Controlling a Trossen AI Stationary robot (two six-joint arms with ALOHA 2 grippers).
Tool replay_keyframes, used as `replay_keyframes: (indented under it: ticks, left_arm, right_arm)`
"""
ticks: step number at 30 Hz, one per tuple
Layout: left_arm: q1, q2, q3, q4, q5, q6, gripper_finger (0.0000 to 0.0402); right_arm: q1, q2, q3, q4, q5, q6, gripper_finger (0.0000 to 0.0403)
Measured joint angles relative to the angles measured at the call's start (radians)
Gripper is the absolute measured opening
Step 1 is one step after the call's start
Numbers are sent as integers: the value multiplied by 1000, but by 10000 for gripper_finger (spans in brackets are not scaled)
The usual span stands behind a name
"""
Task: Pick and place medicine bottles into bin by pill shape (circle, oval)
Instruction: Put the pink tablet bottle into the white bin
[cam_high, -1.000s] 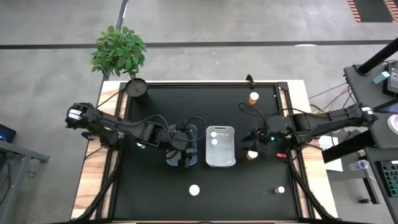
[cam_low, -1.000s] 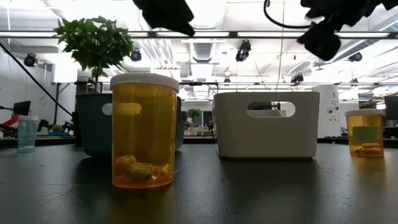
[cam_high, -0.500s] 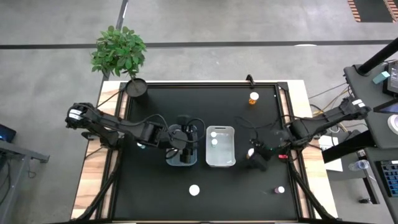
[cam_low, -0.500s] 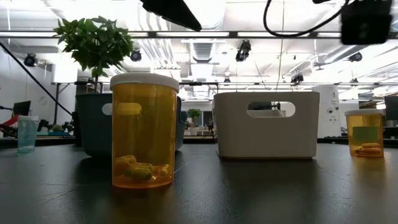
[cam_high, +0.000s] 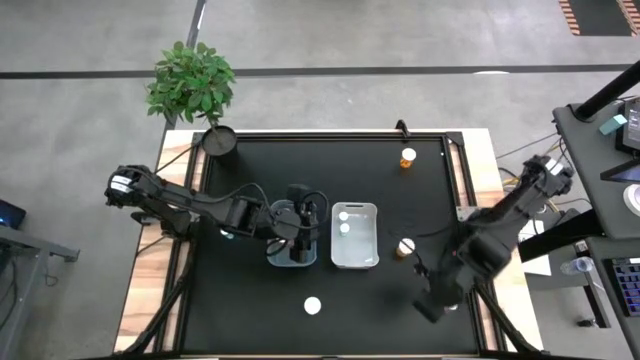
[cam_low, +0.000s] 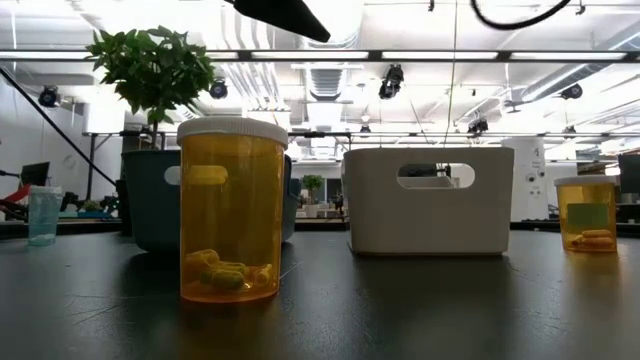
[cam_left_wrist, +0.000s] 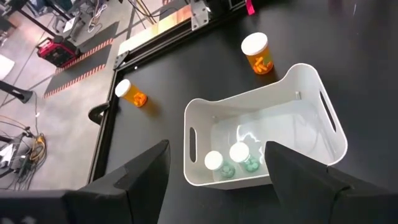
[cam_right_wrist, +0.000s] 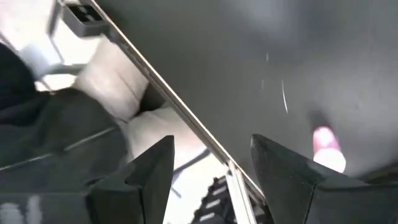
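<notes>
Bottle count first: from above I make out five loose bottles on the black table. One orange bottle sits far right near the table's edge, another orange bottle just right of the white bin, and a white-capped bottle stands alone near the front.

Two more small bottles sit side by side inside the white bin. The right wrist view also catches a tiny pink bottle close to the table's right rim.

There are two bins: the white one and a blue bin touching distance to its left.

The left gripper hangs over the blue bin, fingers spread, holding nothing. The right gripper is at the near right corner, fingers apart and empty.

The middle front of the table has plenty of open room.
</notes>
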Motion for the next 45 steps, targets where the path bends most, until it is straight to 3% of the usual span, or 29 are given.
replay_keyframes:
  ticks: [9, 15, 32, 45]
  left_arm:
    - [0, 0, 0, -1, 0, 6, 244]
    - [0, 0, 0, -2, 0, 24, 244]
    - [0, 0, -8, -10, -3, 24, 244]
    - [1, 0, -24, -10, -27, 24, 244]
  right_arm:
    - [203, 53, -41, -52, 25, 351, 203]
    - [266, 40, -143, -64, 21, 531, 203]
    - [271, 35, -280, 15, -12, 685, 203]
    - [271, 82, -285, 45, -13, 770, 203]
